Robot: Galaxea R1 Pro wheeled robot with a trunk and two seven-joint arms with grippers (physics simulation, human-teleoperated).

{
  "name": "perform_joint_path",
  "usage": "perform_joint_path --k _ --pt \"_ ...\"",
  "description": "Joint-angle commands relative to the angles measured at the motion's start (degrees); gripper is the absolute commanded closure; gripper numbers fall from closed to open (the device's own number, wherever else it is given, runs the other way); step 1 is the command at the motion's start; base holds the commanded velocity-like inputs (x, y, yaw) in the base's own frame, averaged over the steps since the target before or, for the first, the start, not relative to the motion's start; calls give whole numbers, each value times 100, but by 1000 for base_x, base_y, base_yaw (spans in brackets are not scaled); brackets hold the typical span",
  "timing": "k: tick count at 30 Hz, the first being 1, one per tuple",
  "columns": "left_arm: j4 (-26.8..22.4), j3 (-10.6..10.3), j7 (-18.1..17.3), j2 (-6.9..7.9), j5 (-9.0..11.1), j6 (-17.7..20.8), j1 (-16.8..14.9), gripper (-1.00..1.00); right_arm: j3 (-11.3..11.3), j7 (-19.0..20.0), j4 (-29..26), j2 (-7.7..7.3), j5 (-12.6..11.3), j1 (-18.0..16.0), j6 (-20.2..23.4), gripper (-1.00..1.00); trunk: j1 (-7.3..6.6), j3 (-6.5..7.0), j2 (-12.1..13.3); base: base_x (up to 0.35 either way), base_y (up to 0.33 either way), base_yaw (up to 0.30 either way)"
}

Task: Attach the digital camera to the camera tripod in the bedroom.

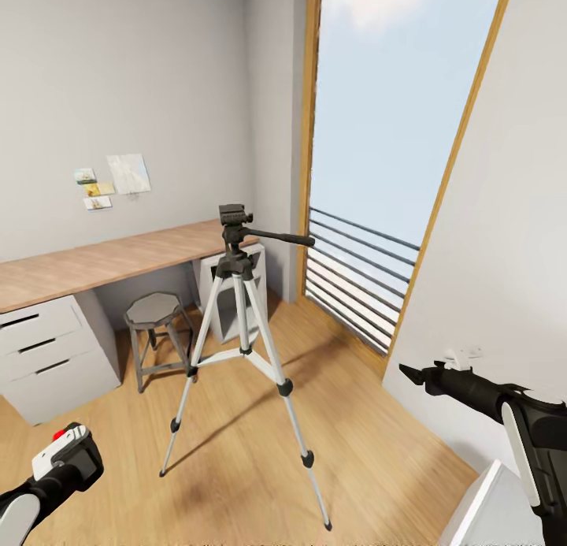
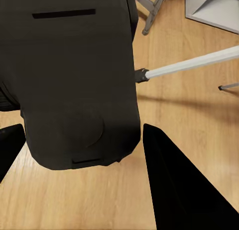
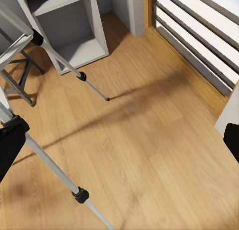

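The head view looks forward and slightly down from standing height at the camera tripod (image 1: pixel 240 325), which stands mid-room ahead of both tools, with the table (image 1: pixel 94 264) behind it. The left wrist view points steeply down at the plank floor (image 2: pixel 199 115), very near the digital camera (image 2: pixel 74 75) between its tool's fingers. The right wrist view looks down past its tool at 2 tripod legs and the window rail (image 3: pixel 199 36). All 3 views share the tripod and floor.
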Motion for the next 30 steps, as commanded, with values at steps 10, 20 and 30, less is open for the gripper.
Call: perform_joint_path --k 10,20,30 --pt "-9 -4 43 1 -26 13 -5 100 -7 42 -5 0 33 -6 25 -100 -220 85 397 0 0 0" --pt "-9 -4 43 1 -34 11 -4 100 -7 42 -5 0 33 -6 25 -100 -439 177 798 0 0 0" --pt "-10 -4 43 -2 -35 11 -8 100 -7 42 -5 0 33 -6 25 -100 -659 269 1200 0 0 0"
